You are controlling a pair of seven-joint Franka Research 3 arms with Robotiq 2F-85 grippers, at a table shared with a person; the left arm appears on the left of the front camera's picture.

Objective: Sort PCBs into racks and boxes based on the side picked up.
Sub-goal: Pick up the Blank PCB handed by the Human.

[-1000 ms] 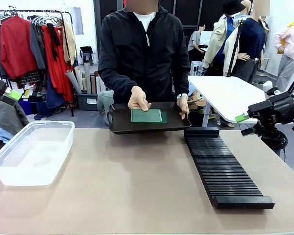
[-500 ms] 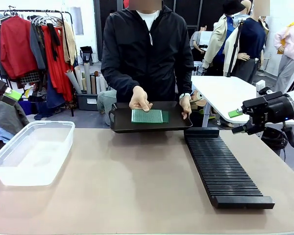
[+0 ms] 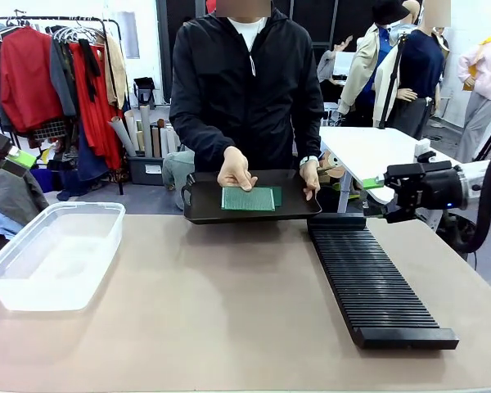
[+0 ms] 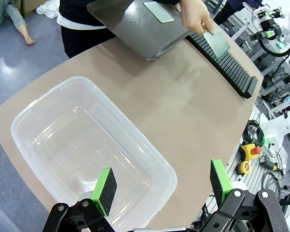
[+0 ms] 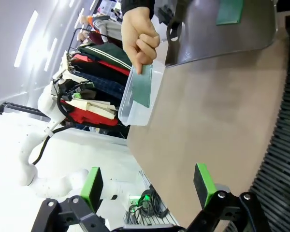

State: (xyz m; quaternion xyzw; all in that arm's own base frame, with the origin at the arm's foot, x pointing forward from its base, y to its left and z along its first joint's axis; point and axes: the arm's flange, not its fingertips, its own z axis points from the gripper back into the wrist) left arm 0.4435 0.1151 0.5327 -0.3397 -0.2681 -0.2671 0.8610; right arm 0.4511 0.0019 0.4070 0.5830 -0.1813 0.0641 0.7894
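Hovering at nine o'clock in the front view, the black left gripper with green pads is holding its jaws wide and empty above the clear translucent plastic tub, which is sitting at the nine o'clock end of the tan table. At twelve o'clock the person's hand is pinching a thin flat green rectangular PCB with a dotted grid by its twelve o'clock short edge, just over the dark flat rimmed tray, where a second green PCB is lying flat, partly covered. The held board is running its long axis from twelve to six, its broad face showing to the front camera. It is looking light, stiff, thin and slick, likely to scratch or crack if squeezed hard, so its free six o'clock short edge is seeming the best place to clamp, pads across the two faces. The long low black slotted rack is stretching from one toward five o'clock, and at three o'clock the black right gripper is hanging wide open, carrying nothing.
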